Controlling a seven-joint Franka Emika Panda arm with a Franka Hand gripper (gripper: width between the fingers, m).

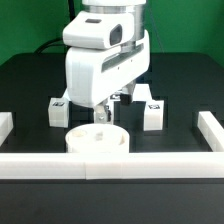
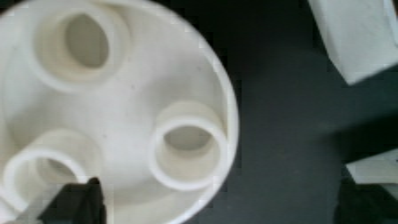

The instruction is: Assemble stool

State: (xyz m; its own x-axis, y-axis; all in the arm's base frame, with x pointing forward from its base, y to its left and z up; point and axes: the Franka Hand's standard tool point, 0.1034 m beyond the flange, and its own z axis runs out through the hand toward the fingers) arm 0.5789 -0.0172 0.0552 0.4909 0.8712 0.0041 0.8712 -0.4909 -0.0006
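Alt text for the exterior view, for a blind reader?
A white robot arm hangs its open hand low over a round white seat by the front rail. One leg block and another stand behind it on the black table.

No text, brand, number or sign can be read in either view.

Only markings noted: small dark square tag patterns on the top face of one leg block [image 1: 58, 110] at the exterior view's left, and on a second leg block [image 1: 152, 112] at the exterior view's right. Both are too small and blurred to resolve, with no letters or digits made out. The seat [image 2: 125, 110] face in the wrist view is plain white.
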